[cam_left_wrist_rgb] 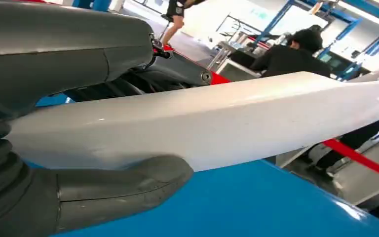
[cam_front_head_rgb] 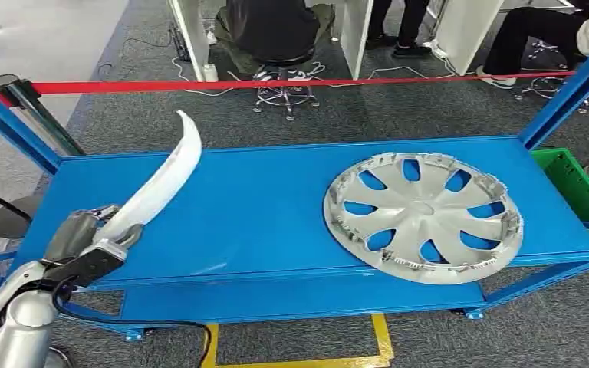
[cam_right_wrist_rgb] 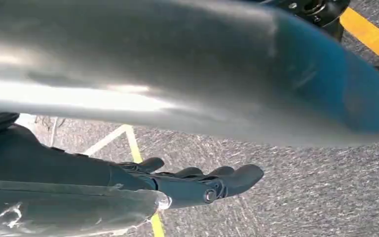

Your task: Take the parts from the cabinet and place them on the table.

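White curved plastic trim strip sits gripped in our left hand at lower left; our right hand hangs empty, fingers extended; silver hubcap lies on the blue surface.

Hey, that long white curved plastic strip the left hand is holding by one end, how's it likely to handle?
The long white curved plastic strip probably is fairly stiff: it juts up unsupported from the left hand. Likely light, being thin. Its glossy surface may be slippery, and an end grip could let it twist.
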Robot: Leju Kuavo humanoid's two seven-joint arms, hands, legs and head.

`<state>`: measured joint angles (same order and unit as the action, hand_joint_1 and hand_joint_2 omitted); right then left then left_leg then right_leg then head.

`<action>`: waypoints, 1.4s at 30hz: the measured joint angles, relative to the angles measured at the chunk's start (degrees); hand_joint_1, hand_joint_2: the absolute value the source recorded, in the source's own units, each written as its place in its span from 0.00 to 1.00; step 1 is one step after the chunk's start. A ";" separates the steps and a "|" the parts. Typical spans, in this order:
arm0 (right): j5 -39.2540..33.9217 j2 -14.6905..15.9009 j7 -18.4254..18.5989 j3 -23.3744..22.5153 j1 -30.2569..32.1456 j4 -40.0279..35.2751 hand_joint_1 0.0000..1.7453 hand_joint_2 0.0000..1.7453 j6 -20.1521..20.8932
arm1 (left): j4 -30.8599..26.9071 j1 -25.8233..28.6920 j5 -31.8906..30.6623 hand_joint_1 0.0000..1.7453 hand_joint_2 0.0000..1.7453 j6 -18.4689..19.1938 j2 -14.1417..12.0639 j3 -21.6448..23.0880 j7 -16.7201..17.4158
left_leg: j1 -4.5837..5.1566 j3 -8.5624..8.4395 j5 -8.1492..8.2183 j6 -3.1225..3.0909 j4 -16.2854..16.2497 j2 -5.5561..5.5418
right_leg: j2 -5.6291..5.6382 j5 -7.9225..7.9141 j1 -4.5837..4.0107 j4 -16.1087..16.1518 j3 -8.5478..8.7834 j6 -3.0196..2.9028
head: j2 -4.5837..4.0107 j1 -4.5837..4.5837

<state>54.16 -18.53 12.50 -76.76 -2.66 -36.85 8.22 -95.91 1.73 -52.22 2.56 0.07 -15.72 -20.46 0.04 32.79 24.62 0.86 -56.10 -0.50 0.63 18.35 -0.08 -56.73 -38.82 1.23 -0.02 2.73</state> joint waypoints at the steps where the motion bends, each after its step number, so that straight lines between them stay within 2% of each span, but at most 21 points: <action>1: 0.00 0.00 0.00 0.13 0.00 0.00 0.00 0.00 -0.04 | -0.11 -0.02 0.00 1.00 1.00 0.02 0.26 -0.19 0.00 | 0.00 0.00 0.00 0.00 0.00 0.00 | 0.00 0.00 0.00 0.00 -0.01 0.00 | 0.00 0.00; 4: -0.31 0.00 0.15 0.66 0.05 0.00 0.00 0.00 -0.07 | -0.46 -0.11 3.09 1.00 1.00 2.08 1.09 -0.85 -1.01 | 0.00 0.03 0.00 0.00 0.00 0.00 | 0.00 0.00 0.00 0.00 -0.05 0.00 | 0.00 0.00; 7: -0.87 0.02 1.03 1.90 0.27 -0.22 0.00 0.00 0.20 | -1.42 -0.24 13.84 1.00 1.00 9.06 2.23 -1.62 -3.58 | 0.00 0.04 -0.01 0.00 0.00 0.00 | 0.01 -0.01 -0.01 0.00 -0.07 0.00 | 0.00 -0.02; 8: -0.98 0.02 1.31 2.40 0.35 -0.28 0.00 0.00 0.39 | -1.96 -0.27 17.05 1.00 1.00 10.20 2.81 -1.62 -4.61 | 0.00 0.04 -0.01 0.00 0.00 0.00 | 0.01 -0.01 0.00 0.00 -0.07 0.00 | 0.00 -0.02; 12: -2.06 0.02 1.70 3.94 0.66 -0.31 0.00 0.00 0.52 | -4.53 -0.86 24.05 1.00 1.00 11.85 6.07 -1.68 -5.75 | 0.02 0.05 -0.01 0.00 0.00 0.00 | 0.00 -0.02 0.00 0.00 -0.08 0.01 | 0.00 -0.02; 15: -3.04 0.02 1.86 5.60 0.84 -0.31 0.00 0.00 -0.35 | -6.19 -2.79 30.37 1.00 1.00 13.16 8.94 -1.68 -4.09 | 0.02 0.10 -0.02 -0.02 0.00 0.00 | -0.02 -0.04 0.02 0.01 -0.07 0.04 | 0.00 -0.02; 20: -4.96 0.02 2.43 8.61 1.05 0.09 0.00 0.00 -1.40 | -6.69 -5.24 33.77 1.00 1.00 13.31 11.84 -0.87 -4.74 | 0.02 0.09 -0.03 -0.02 0.00 0.00 | 0.01 -0.10 0.02 0.01 -0.12 -0.03 | 0.00 -0.02; 27: -6.77 0.17 3.56 11.93 1.40 0.81 0.00 0.00 -2.43 | -6.73 -5.70 35.78 1.00 1.00 13.64 13.46 2.34 -5.27 | 0.02 0.14 -0.06 -0.01 0.00 0.00 | 0.02 -0.11 0.01 0.00 -0.15 -0.04 | 0.00 -0.02; 28: -6.93 0.17 3.61 12.42 1.50 0.92 0.00 0.00 -2.45 | -6.73 -5.66 36.11 1.00 1.00 13.70 13.53 2.93 -5.25 | 0.28 0.36 0.10 -0.69 -0.35 -0.03 | 0.01 -0.34 0.28 0.18 -0.07 0.41 | 0.00 0.00; 30: -7.13 0.17 3.80 13.07 1.70 0.96 0.00 0.00 -2.47 | -6.73 -5.62 36.55 1.00 1.00 14.01 13.59 3.63 -5.22 | 0.47 0.30 -0.51 -1.10 -0.36 0.00 | -0.01 -0.90 0.45 0.34 0.02 0.76 | 0.00 0.00; 31: -7.34 0.17 3.80 13.33 1.82 0.98 0.00 0.00 -2.47 | -6.73 -5.59 36.57 1.00 1.00 14.08 13.64 3.96 -5.22 | 0.27 0.27 -1.15 -1.34 0.33 0.04 | 0.01 -1.18 0.29 0.53 0.00 1.02 | 0.00 0.07; 32: -7.59 0.33 3.80 13.53 1.91 1.01 0.00 0.00 -2.49 | -6.73 -5.39 36.57 1.00 1.00 14.14 13.68 4.47 -5.22 | -0.31 0.08 -1.94 -1.40 1.17 0.33 | 0.01 -0.16 0.34 0.21 -0.55 1.07 | 0.00 0.04; 33: -7.91 0.33 3.80 13.79 2.06 1.14 0.00 0.00 -2.49 | -6.73 -5.10 36.54 1.00 1.00 14.18 13.72 4.86 -5.31 | -0.38 0.23 -2.21 -1.66 1.37 0.38 | -0.07 2.41 0.27 -1.71 -1.11 1.26 | 0.00 -0.18; 35: -8.59 0.37 3.91 14.21 2.19 1.29 0.00 0.00 -2.67 | -6.73 -4.05 36.52 1.00 1.00 14.07 13.72 5.29 -5.68 | -0.54 0.75 -2.53 -1.52 1.32 0.57 | -0.15 8.48 0.62 -10.91 -3.74 1.75 | 0.00 -0.39; 36: -9.15 0.42 4.11 14.64 2.29 1.36 0.00 0.00 -2.88 | -6.73 -3.51 36.52 1.00 1.00 13.92 13.72 5.40 -5.90 | -0.54 1.08 -2.77 -1.41 1.31 0.70 | -0.17 10.84 0.78 -15.35 -4.88 2.04 | 0.00 -0.35; 37: -9.68 0.44 4.22 15.12 2.43 1.40 0.00 0.00 -3.08 | -6.73 -3.14 36.48 1.00 1.00 13.71 13.72 5.51 -6.10 | -0.61 1.54 -3.11 -1.22 1.25 0.75 | -0.20 12.37 0.88 -18.17 -5.21 2.26 | 0.00 -0.39; 38: -10.27 0.48 4.35 15.52 2.57 1.42 0.00 0.00 -3.32 | -6.73 -2.85 36.09 1.00 1.00 13.33 13.72 5.55 -6.36 | -0.74 2.07 -3.47 -0.94 1.14 0.75 | -0.20 12.38 1.03 -17.71 -3.92 2.41 | 0.00 -0.39; 39: -10.69 0.50 4.39 15.89 2.69 1.40 0.00 0.00 -3.52 | -6.73 -2.65 35.60 1.00 1.00 13.05 13.72 5.60 -6.58 | -0.95 2.50 -3.77 -0.54 1.02 0.71 | -0.20 11.55 1.20 -14.66 -1.27 2.65 | 0.00 -0.37; 40: -11.02 0.55 4.44 16.41 2.73 1.40 0.00 0.00 -3.61 | -6.73 -2.44 35.17 1.00 1.00 12.83 13.72 5.66 -6.77 | -1.26 2.99 -4.04 -0.17 0.75 0.68 | -0.21 10.11 1.42 -9.46 2.63 2.85 | 0.00 -0.39; 41: -11.17 0.59 4.44 16.72 2.72 1.42 0.00 0.00 -3.63 | -6.75 -2.32 35.02 1.00 1.00 12.70 13.72 5.73 -6.88 | -1.55 3.46 -4.23 0.26 0.31 0.61 | -0.21 8.99 1.79 -4.08 6.66 3.36 | 0.00 -0.39; 42: -11.21 0.59 4.44 17.07 2.62 1.44 0.00 0.00 -3.63 | -6.86 -2.30 34.86 1.00 1.00 12.61 13.72 5.75 -6.99 | -1.68 3.87 -4.55 0.84 -0.07 0.54 | 0.24 10.59 1.68 -2.00 7.88 3.76 | 0.00 -0.39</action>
<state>42.95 -17.94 16.94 -59.69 -0.04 -35.41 4.59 -102.77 -0.57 -17.35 15.17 13.79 -9.97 -27.45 -1.64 36.67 20.07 1.70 -56.17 0.04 0.87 28.95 1.60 -58.73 -30.94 4.99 -0.02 2.34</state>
